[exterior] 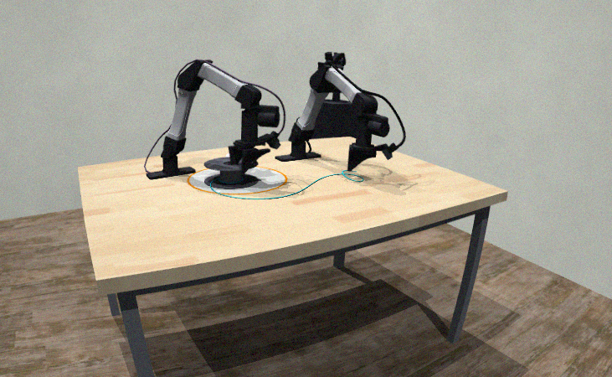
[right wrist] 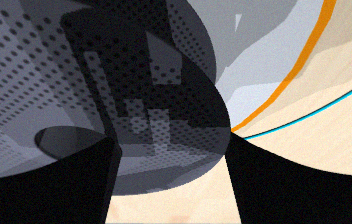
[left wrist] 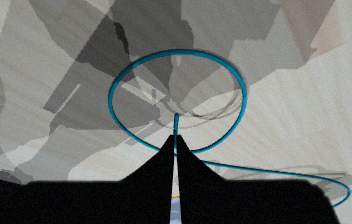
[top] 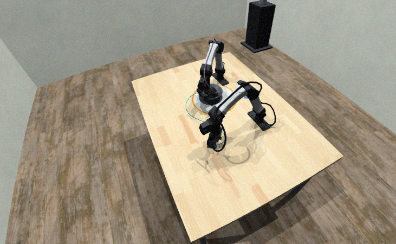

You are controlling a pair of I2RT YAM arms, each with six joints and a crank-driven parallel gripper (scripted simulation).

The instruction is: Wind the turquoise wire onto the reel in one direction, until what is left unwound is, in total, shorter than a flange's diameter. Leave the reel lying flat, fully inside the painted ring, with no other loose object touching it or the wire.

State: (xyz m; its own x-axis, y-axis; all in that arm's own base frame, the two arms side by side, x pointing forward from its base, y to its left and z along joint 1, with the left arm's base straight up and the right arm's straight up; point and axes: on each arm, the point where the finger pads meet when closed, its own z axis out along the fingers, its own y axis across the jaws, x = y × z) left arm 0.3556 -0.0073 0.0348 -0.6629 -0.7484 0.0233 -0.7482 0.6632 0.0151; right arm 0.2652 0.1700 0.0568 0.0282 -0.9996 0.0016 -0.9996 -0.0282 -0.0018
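The dark reel (exterior: 218, 163) (right wrist: 17, 75) lies flat on the white disc inside the orange ring (top: 193, 100) (exterior: 286, 178) (right wrist: 297, 70). The turquoise wire (top: 186, 106) (exterior: 260, 198) (left wrist: 245, 100) (right wrist: 317, 111) curves from the reel outside the ring to a loop below my left gripper (exterior: 350, 169) (left wrist: 175, 137). That gripper is shut on the wire near its end, low over the table. My right gripper (exterior: 243, 163) (right wrist: 172, 133) is low at the reel and appears shut on its upper flange, one finger at the centre hole, the other at the outer rim. The wire at the hub is hidden.
The wooden table (top: 247, 175) (exterior: 157, 244) carries both arm bases. A small blue thing (top: 246, 97) shows partly behind the left arm in the top view. The left arm stands over the wire loop, and the right arm reaches over the ring.
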